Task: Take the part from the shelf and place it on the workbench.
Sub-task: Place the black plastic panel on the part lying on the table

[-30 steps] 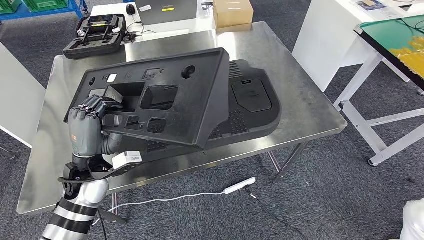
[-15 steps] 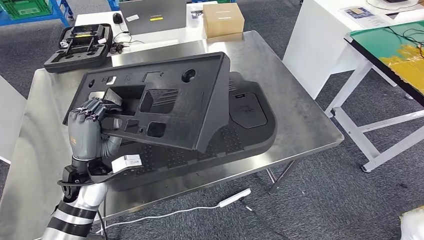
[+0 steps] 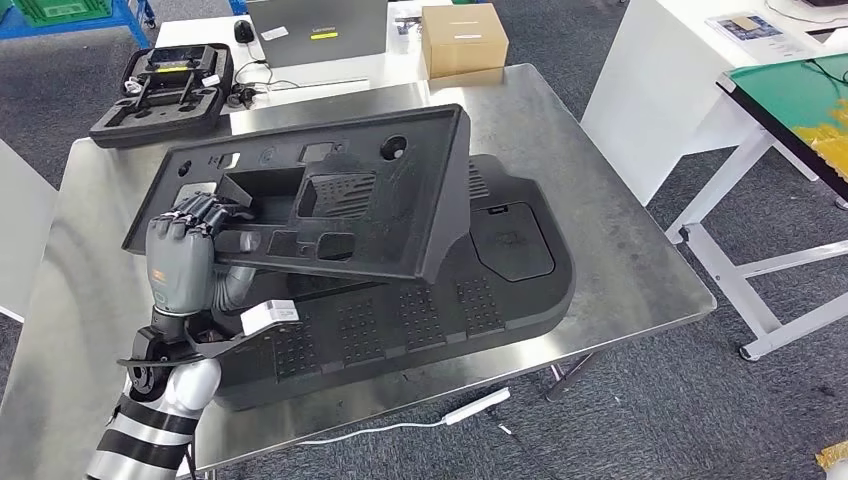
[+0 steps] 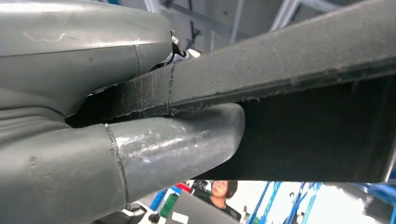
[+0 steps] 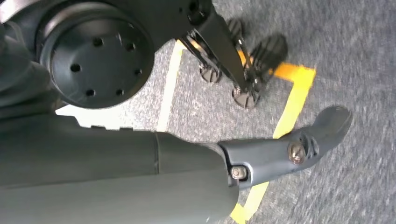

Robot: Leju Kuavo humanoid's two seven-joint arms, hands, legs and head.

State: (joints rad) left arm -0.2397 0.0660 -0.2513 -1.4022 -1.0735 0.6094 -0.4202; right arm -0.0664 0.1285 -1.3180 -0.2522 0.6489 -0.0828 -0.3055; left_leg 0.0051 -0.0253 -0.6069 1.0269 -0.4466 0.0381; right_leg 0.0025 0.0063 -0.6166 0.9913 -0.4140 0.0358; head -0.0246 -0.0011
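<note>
I stand in a workshop or test lab. Before me is a steel workbench [image 3: 620,250] on grey carpet tile [image 3: 700,420]. Behind it a white desk [image 3: 330,55] carries a laptop [image 3: 315,22] and a cardboard box [image 3: 463,38]; an open foam case [image 3: 165,85] sits on the workbench. Blue racking with a green crate [image 3: 55,10] stands at the far left, a white-framed table with a green mat [image 3: 790,95] to the right. Yellow tape [image 5: 289,107] marks the floor.

Black part [image 3: 330,200], steel workbench [image 3: 610,230].

No legible text — labels, stickers too small, blurred.
</note>
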